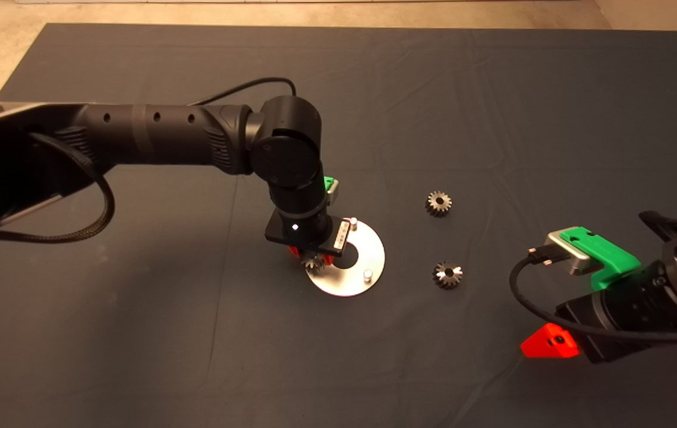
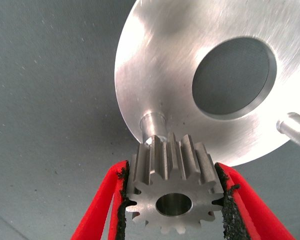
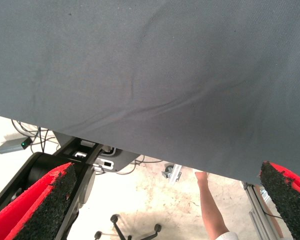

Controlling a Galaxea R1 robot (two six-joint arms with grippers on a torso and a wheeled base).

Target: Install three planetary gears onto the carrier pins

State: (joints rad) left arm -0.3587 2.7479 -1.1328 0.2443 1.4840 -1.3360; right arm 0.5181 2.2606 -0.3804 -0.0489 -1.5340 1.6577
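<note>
Between left pincer pads: gear, above pin.

The left gripper, clamped on a gear, crowds the disc's left rim; two pins stand exposed on its right half; two loose gears lie beyond, with open mat toward the near edge.

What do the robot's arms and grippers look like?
Both arms are black, round tubes with thick joints. The left arm has small holes along it and a braided black cable looping beneath. Each gripper has a green bracket and two red fingers with rough black pads. The right gripper has a silver camera with a black cable curving from it.
</note>
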